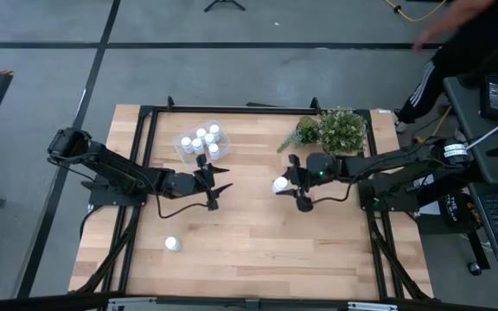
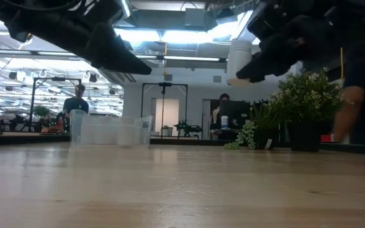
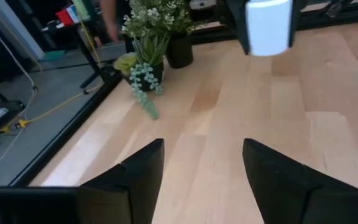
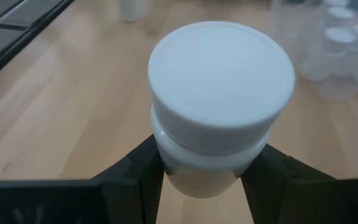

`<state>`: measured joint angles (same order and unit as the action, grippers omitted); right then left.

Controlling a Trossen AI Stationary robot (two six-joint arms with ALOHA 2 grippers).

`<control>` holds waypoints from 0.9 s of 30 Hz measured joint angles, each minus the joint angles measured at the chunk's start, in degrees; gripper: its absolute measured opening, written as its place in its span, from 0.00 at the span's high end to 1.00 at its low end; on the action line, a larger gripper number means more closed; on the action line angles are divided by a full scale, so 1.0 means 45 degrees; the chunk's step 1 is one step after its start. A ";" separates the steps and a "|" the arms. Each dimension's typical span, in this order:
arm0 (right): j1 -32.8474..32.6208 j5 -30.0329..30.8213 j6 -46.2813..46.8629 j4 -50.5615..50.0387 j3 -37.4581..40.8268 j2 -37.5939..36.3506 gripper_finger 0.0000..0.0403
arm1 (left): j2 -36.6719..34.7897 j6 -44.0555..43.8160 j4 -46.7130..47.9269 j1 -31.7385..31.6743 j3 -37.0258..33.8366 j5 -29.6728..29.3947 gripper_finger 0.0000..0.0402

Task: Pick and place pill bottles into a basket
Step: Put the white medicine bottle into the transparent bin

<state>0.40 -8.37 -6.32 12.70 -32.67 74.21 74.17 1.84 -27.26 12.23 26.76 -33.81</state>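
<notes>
Carrying a pill bottle (image 4: 221,99) clamped in my right gripper (image 1: 301,184), left gripper (image 1: 217,188) parted and empty, I risk overshooting the basket (image 1: 199,143).

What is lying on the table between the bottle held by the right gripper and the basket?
Nothing on the wood: in the high view, only the open left gripper hangs between the held bottle, gripped by the right gripper, and the basket.

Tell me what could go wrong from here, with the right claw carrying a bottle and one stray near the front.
1. The right claw grips its bottle below the cap; it could slip out.
2. The open left claw sits beside the basket, in the way.
3. The stray bottle could get knocked.
</notes>
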 joint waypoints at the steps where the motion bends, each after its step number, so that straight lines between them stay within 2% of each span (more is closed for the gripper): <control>1: 0.0028 0.0162 -0.0048 0.0007 -0.0071 -0.0003 0.59 | 0.0000 0.0102 -0.0003 0.0000 0.0000 0.0016 0.46; 9: 0.0058 0.0372 -0.0144 0.0085 -0.0301 0.0550 0.59 | 0.0000 0.0110 -0.0148 0.0005 0.0000 0.0069 0.35; 13: 0.0055 0.0922 -0.0035 0.0087 -0.0301 0.1201 0.59 | 0.0000 -0.0702 -0.0318 0.0011 0.0003 0.0194 0.34; 19: 0.0055 0.0945 -0.0003 0.0137 -0.0610 0.2016 0.59 | 0.0183 -0.1542 -0.0295 -0.0224 0.0775 0.2278 0.34; 27: -0.0046 0.0955 -0.0432 -0.1192 -0.2340 0.2451 0.59 | 0.1204 -0.0686 0.0916 -0.0541 0.2350 0.2406 0.34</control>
<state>0.19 -4.07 -8.26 7.34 -43.20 85.24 79.59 -1.24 -23.14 9.79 37.34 -22.98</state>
